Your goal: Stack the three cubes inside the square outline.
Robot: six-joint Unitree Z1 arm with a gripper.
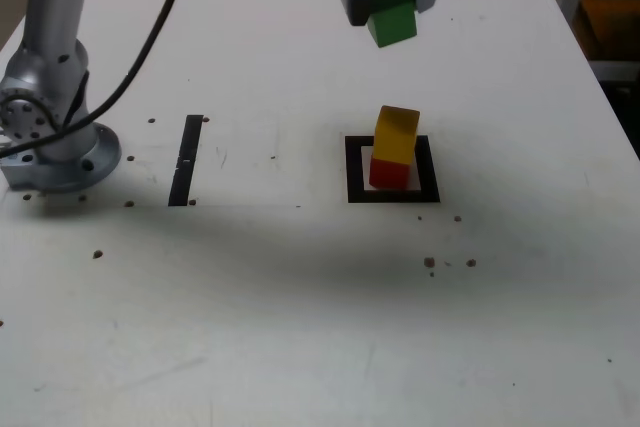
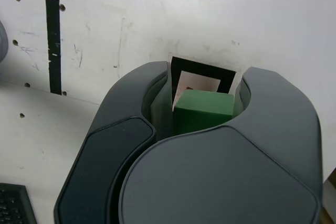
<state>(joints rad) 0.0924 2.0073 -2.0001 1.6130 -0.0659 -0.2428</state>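
In the exterior view a yellow cube (image 1: 397, 134) sits slightly askew on a red cube (image 1: 389, 173), both inside the square outline (image 1: 391, 170) on the white table. High above and behind that stack, my gripper (image 1: 391, 9) hangs shut on the green cube (image 1: 391, 23), which pokes out below the jaws. The wrist view shows the green cube (image 2: 203, 109) clamped between the dark jaws of my gripper (image 2: 202, 114), with part of the square outline (image 2: 201, 78) showing beyond it. The stack itself is hidden in that view.
A straight black strip (image 1: 187, 159) lies on the table at the exterior view's left, near the arm's metal base (image 1: 55, 147) and its black cable. The strip (image 2: 53, 45) also shows in the wrist view. Small dark holes dot the tabletop.
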